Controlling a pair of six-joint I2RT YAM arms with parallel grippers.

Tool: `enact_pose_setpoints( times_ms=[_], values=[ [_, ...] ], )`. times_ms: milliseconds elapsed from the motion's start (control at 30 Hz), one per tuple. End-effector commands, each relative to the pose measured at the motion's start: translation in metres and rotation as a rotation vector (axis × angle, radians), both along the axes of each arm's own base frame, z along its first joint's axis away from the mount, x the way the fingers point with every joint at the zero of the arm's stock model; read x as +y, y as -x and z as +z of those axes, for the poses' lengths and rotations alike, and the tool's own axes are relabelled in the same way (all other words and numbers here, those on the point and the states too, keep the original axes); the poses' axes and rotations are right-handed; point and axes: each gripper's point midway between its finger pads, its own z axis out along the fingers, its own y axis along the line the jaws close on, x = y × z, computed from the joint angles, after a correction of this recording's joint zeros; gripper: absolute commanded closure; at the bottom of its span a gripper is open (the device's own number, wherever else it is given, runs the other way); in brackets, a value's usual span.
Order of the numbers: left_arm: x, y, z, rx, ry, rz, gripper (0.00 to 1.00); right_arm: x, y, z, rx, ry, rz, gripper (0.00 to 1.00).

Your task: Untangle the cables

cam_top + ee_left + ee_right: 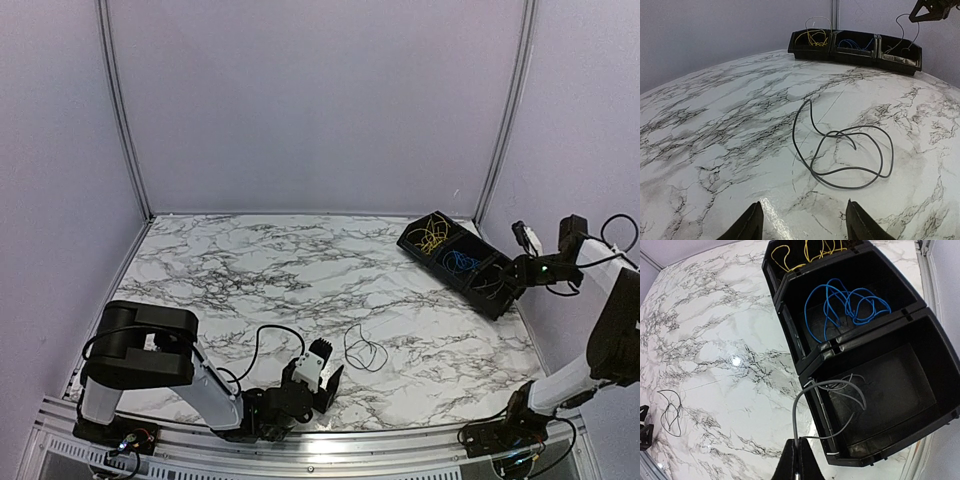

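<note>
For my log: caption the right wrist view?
Right tool holds grey cable over tray end compartment; blue cable and yellow cable binned.

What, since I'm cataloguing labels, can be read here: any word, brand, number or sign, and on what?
None: no view shows readable text. The black tray, the cables, the marble table, the left arm and the right arm bear no legible mark; any print on the arm bases is too small to tell.

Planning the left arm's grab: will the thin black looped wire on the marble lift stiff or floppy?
Probably floppy: the thin black wire lies in loose crossing loops. Being thin, likely light; may slide on the glossy marble tabletop.
</note>
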Motion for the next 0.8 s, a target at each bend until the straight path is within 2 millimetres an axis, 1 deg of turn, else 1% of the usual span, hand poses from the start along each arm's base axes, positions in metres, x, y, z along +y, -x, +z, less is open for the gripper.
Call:
enact_pose_setpoints(
  times_ms=[0,100,267,400,467,500,600,667,733,767],
  values=[
    [0.002,-0.001,-0.001,-0.009,0.007,0.012,0.41,-0.013,-0.014,0.027,-0.084,0.081,-0.08,1.0],
    [0.002,-0.001,-0.001,-0.009,0.007,0.011,0.41,-0.028,-0.023,0.016,-0.051,0.134,-0.111,1.0],
    [0.008,-0.001,-0.003,-0.006,0.004,0.023,0.41,-0.054,-0.035,-0.018,0.013,0.169,-0.162,1.0],
    [0.009,-0.001,-0.002,-0.004,0.007,0.025,0.41,-0.06,-0.045,-0.038,0.036,0.16,-0.163,1.0],
    [0.011,-0.001,-0.003,-0.003,0.005,0.027,0.41,-0.062,-0.048,-0.044,0.04,0.156,-0.162,1.0],
    [0.012,-0.002,-0.003,-0.002,0.006,0.03,0.41,-0.062,-0.049,-0.047,0.046,0.156,-0.16,0.96],
    [0.013,-0.002,-0.002,-0.004,0.006,0.035,0.41,-0.065,-0.049,-0.043,0.051,0.168,-0.165,0.76],
    [0.013,-0.002,-0.001,-0.003,0.01,0.038,0.41,-0.066,-0.046,-0.03,0.021,0.199,-0.176,0.68],
    [0.013,-0.002,-0.001,-0.003,0.012,0.036,0.41,-0.068,-0.041,-0.012,-0.017,0.24,-0.191,0.6],
    [0.012,-0.002,-0.001,-0.003,0.013,0.035,0.41,-0.069,-0.039,-0.003,-0.034,0.261,-0.198,0.58]
  ],
)
